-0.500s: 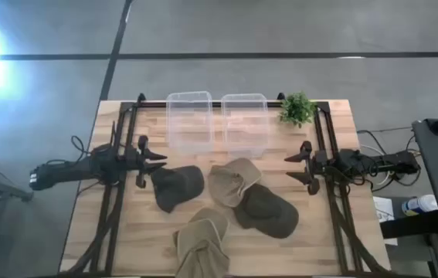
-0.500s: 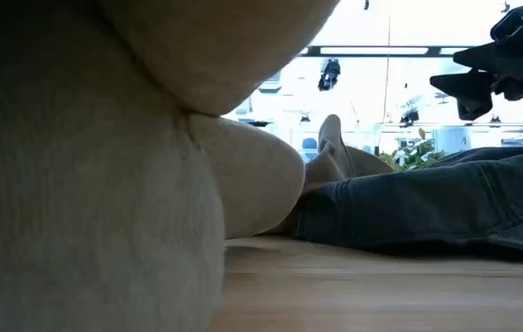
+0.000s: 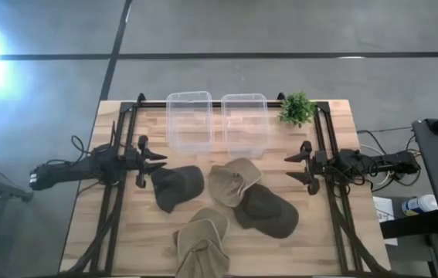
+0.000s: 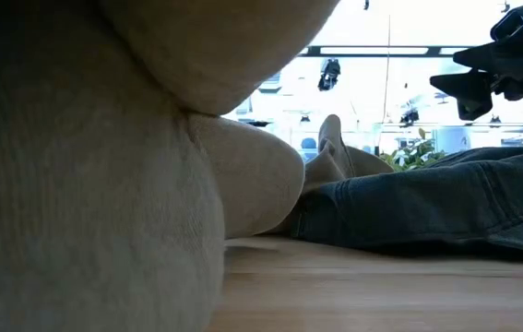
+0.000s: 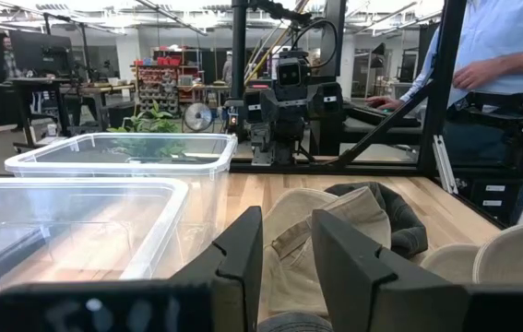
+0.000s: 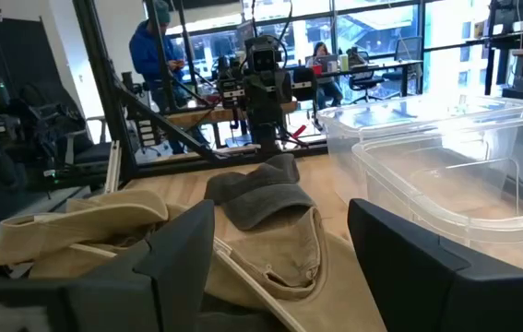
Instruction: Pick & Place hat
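Several hats lie crown-up or crumpled on the wooden table: a dark cap (image 3: pixel 177 186) left of centre, a tan hat (image 3: pixel 232 182) in the middle, a dark olive cap (image 3: pixel 266 210) to its right, and a tan hat (image 3: pixel 202 243) at the near edge, which fills the low view (image 4: pixel 86 184). My left gripper (image 3: pixel 157 161) hovers level just left of the dark cap, its fingers a little apart and empty (image 5: pixel 287 242). My right gripper (image 3: pixel 293 167) hovers right of the tan hat, partly open and empty (image 6: pixel 281 231); it also shows in the low view (image 4: pixel 479 81).
Two clear plastic bins (image 3: pixel 189 120) (image 3: pixel 245 122) stand side by side at the table's far edge, with a small green plant (image 3: pixel 297 108) to their right. Dark frame rails (image 3: pixel 118 193) (image 3: pixel 334 201) run along both sides. A person (image 5: pixel 501 55) stands beyond the table.
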{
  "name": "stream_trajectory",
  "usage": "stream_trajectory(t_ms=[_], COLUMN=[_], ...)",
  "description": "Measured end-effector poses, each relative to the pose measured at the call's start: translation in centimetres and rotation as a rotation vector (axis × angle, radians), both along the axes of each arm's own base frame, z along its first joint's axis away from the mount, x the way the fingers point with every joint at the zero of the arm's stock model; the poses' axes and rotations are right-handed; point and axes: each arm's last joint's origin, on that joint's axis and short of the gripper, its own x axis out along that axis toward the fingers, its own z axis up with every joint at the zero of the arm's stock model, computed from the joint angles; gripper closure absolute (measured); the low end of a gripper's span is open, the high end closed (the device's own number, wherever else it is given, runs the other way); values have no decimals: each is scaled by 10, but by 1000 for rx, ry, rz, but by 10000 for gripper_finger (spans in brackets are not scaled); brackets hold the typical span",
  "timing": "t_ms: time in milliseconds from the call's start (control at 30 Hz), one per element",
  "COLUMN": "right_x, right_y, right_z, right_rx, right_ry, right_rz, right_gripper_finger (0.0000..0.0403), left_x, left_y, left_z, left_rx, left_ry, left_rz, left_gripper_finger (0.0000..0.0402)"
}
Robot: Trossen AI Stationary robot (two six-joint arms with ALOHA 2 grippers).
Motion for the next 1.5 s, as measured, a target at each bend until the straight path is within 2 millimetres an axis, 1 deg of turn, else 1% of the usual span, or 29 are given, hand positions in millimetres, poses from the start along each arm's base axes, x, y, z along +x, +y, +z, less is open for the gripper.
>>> stream_trajectory(t_ms=[1133,1233,1500], right_x=[0,0,0], right_y=[0,0,-1], right_z=[1,1,1], right_rx=[13,194,848], right_ry=[-6,-11,-14], right_rz=[0,9,8], right_gripper_finger=[158,158,158], left_x=[0,0,0], left_y=[0,0,0], left_z=[0,0,0], left_rx=[0,0,0], left_ry=[0,1,0], left_rz=[0,0,0], left_gripper_finger=[309,309,309])
